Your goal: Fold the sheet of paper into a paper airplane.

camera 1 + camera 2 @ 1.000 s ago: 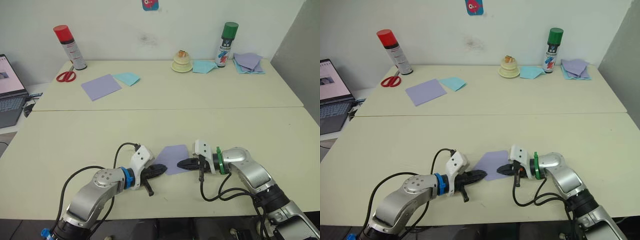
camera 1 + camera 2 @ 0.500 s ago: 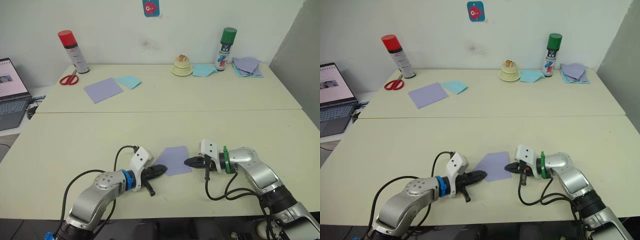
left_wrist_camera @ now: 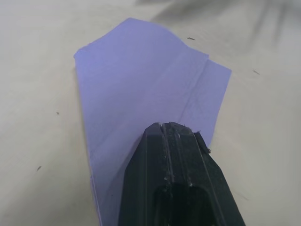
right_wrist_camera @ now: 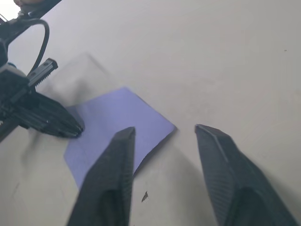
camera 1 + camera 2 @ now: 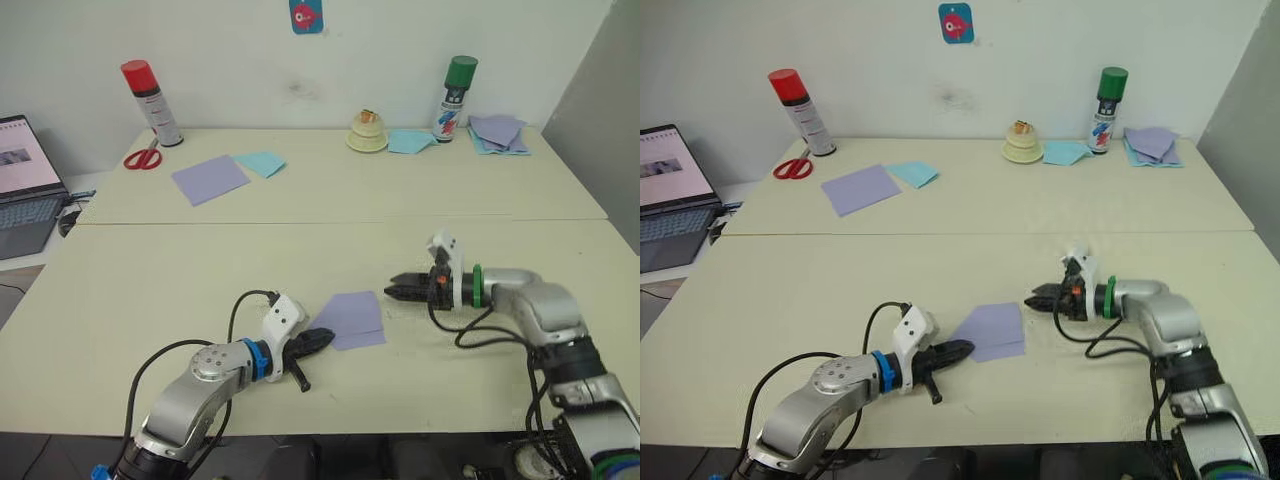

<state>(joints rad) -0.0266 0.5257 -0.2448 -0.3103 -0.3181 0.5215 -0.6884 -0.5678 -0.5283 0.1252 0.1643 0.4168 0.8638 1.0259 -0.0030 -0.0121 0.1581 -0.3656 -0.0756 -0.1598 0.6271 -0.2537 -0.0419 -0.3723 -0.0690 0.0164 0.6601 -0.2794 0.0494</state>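
Left pincer (image 5: 318, 340) pressed together, tip resting on the sheet of paper (image 5: 352, 318); right pincer (image 5: 395, 291) spread, just beside the sheet, above the tabletop (image 5: 180, 280).

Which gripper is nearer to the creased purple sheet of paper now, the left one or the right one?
The left. The left gripper, shut, rests on the near left edge of the sheet of paper. The right gripper, open, hovers apart, off its far right corner.
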